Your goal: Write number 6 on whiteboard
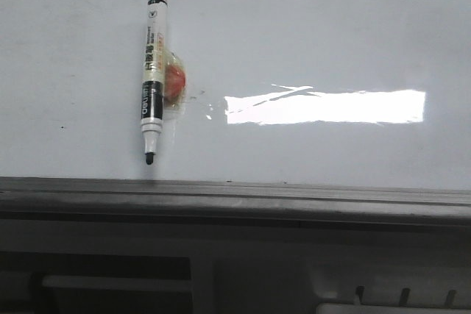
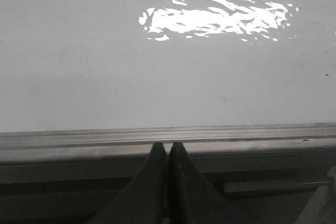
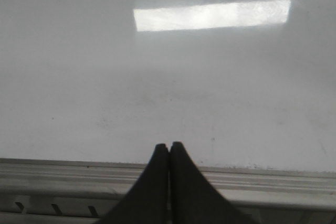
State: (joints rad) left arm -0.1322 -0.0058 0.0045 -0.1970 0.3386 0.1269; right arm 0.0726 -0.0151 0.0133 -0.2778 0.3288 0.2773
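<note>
The marker [image 1: 153, 75] lies on the whiteboard [image 1: 331, 27], tip toward the robot, on the left side, so the left claw [image 2: 168, 148] seems nearer. Both it and the right claw [image 3: 169, 148] are closed, empty.

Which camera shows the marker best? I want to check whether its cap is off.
The front view: the marker lies on the whiteboard, its tip bare and pointing toward the rim. Neither wrist view shows it, only blank board and closed pincers.
</note>
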